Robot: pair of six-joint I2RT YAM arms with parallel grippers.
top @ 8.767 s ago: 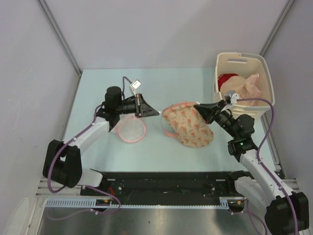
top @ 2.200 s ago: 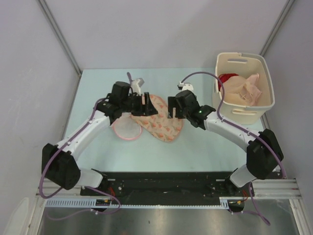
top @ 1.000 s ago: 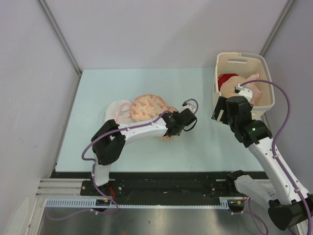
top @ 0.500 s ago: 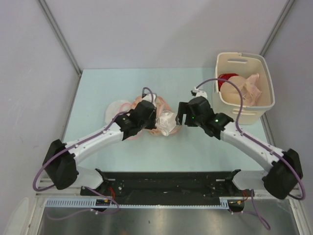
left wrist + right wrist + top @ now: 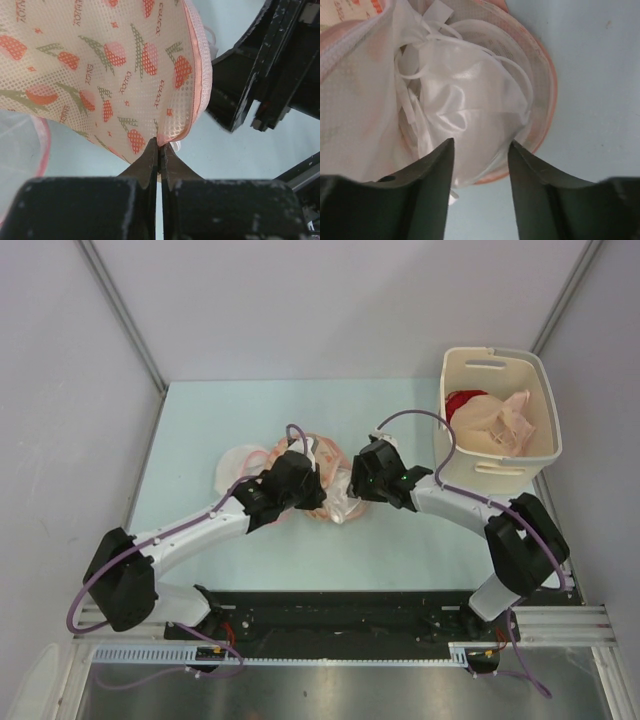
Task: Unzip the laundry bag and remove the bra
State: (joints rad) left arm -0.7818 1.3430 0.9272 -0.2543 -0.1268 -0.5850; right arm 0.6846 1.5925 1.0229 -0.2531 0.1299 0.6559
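The laundry bag (image 5: 318, 452) lies mid-table, cream-peach mesh with red motifs (image 5: 100, 65). Its mouth gapes open toward the right, ringed by pink edging (image 5: 546, 85). My left gripper (image 5: 160, 144) is shut on the bag's pink edge and holds it up; from above it sits at the bag's near side (image 5: 312, 498). The bra (image 5: 470, 115), shiny white with thin looping straps, fills the open mouth and bulges out of it (image 5: 343, 498). My right gripper (image 5: 481, 147) is open, one fingertip on each side of the bra's near fold, right at the bag's mouth (image 5: 352, 483).
A round white mesh item with pink trim (image 5: 238, 465) lies just left of the bag. A cream bin (image 5: 497, 465) at the back right holds a red garment (image 5: 462, 400) and peach cloth (image 5: 500, 418). Grey walls stand on both sides.
My right gripper has moved left up to the bag's mouth and its jaws have opened around the bra. My left gripper stays shut on the bag's edge, now lower.
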